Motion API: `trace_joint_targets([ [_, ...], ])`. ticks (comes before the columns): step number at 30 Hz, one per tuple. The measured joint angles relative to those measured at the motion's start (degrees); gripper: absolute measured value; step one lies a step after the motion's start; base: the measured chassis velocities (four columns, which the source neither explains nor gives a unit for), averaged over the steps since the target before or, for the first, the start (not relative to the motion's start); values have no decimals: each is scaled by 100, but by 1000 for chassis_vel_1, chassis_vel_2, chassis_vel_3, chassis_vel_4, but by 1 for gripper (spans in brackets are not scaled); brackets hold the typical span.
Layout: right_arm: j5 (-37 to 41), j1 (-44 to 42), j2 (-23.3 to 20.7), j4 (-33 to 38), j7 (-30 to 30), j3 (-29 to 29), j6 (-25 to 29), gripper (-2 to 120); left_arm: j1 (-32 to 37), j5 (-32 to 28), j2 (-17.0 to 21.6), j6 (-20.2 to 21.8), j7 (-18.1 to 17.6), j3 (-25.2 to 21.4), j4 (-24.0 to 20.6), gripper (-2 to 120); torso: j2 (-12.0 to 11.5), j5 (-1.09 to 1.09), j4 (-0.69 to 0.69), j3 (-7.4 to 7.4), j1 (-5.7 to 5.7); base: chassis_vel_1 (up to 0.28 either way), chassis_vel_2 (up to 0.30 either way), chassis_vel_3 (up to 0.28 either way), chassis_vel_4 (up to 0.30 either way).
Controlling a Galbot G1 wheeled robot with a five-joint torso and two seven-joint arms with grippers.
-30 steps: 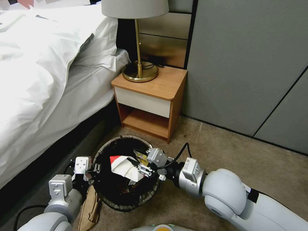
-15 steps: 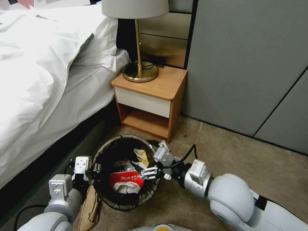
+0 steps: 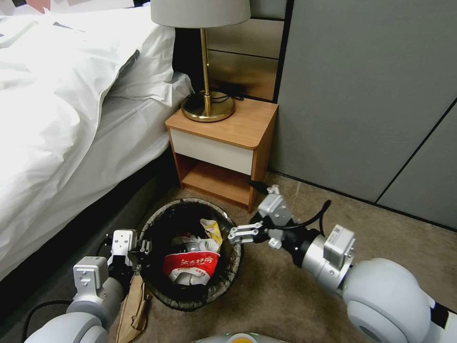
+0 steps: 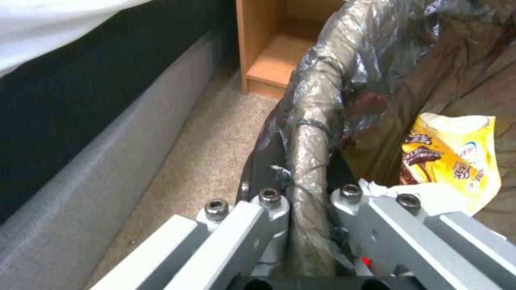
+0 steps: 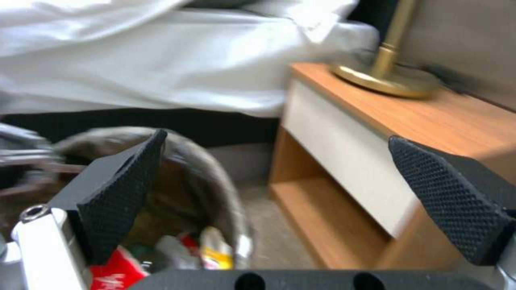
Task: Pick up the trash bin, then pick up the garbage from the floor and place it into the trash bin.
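Observation:
The trash bin [image 3: 164,216], lined with a dark bag, sits low beside the bed. My left gripper [image 3: 140,247] is shut on its left rim; the left wrist view shows my left gripper [image 4: 312,201] pinching the bag-wrapped rim [image 4: 314,133]. Garbage lies inside: a red packet [image 3: 191,267], a yellow wrapper [image 3: 212,230] and white tissue [image 3: 202,244]. My right gripper [image 3: 232,237] hangs open and empty just past the bin's right rim, its pads [image 5: 121,189] wide apart. A brown paper bag [image 3: 133,307] lies on the floor by the bin.
A wooden nightstand [image 3: 221,143] with a brass lamp [image 3: 207,107] stands right behind the bin. The bed [image 3: 71,119] with white bedding runs along the left. A grey wall panel [image 3: 371,95] closes the right. Bare carpet [image 3: 381,238] spreads to the right.
My right gripper opened and let the red packet drop into the bin, then drew back to the right, away from the bin. The left gripper kept its hold on the rim.

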Motion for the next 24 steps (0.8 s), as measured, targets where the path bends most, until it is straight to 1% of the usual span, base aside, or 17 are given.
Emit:
trace_joint_targets([
  [2,-64,-494,120,0,247,415,163,100,-22,-15,3,18,1,-4,0,1,0,1,-1,0,0,0,0,0,0],
  [3,-64,-494,120,0,247,415,163,100,-22,-15,3,18,1,-4,0,1,0,1,-1,0,0,0,0,0,0],
  [4,-128,-636,169,0,297,547,224,100,-26,-25,5,29,1,-6,0,1,0,0,-1,0,0,0,0,0,0],
  [6,-604,-1272,431,-3,335,1205,498,100,-40,-64,25,57,4,-33,0,1,0,0,-1,0,0,0,0,0,0],
  [7,-604,-1272,431,-3,335,1205,498,100,-40,-64,25,57,4,-33,0,1,0,0,-1,0,0,0,0,0,0],
  [9,-1077,-1839,742,-7,227,1711,760,100,-57,-98,30,66,3,-63,0,1,0,-1,-1,0,0,0,0,0,0],
  [10,-1077,-1839,742,-7,227,1711,760,100,-57,-98,30,66,3,-63,0,1,0,-1,-1,0,0,0,0,0,0],
  [12,-1535,-2532,1299,-33,92,2138,1072,100,-75,-109,32,86,19,-68,0,1,0,-1,-2,0,0,0,0,0,0],
  [13,-1535,-2532,1299,-33,92,2138,1072,100,-75,-109,32,86,19,-68,0,1,0,-1,-2,0,0,0,0,0,0],
  [15,-1816,-2874,1779,-134,6,2305,1341,100,-79,-111,20,100,39,-68,0,1,0,-1,-2,0,0,0,0,0,0],
  [16,-1905,-2969,1953,-184,-30,2355,1432,100,-79,-112,11,103,42,-68,0,1,0,-1,-1,0,0,0,0,0,0],
  [17,-1905,-2969,1953,-184,-30,2355,1432,100,-79,-112,11,103,42,-68,0,1,0,-1,-1,0,0,0,0,0,0],
  [18,-2037,-3112,2222,-260,-100,2419,1562,100,-80,-114,5,106,44,-69,0,1,0,-1,-1,0,0,0,0,0,0],
  [20,-2081,-3169,2310,-287,-138,2438,1614,100,-80,-115,2,107,44,-73,0,1,0,0,-2,0,0,0,0,0,0],
  [21,-2213,-3324,2552,-358,-229,2474,1760,100,-79,-122,-2,110,45,-77,0,1,0,-1,-1,0,0,0,0,0,0],
  [22,-2279,-3407,2646,-391,-260,2475,1849,100,-77,-126,-3,111,45,-79,0,1,0,-1,0,0,0,0,0,0,0],
  [24,-2321,-3477,2706,-412,-268,2473,1919,100,-78,-135,-3,112,45,-80,0,1,0,-1,-1,0,0,0,0,0,0],
])
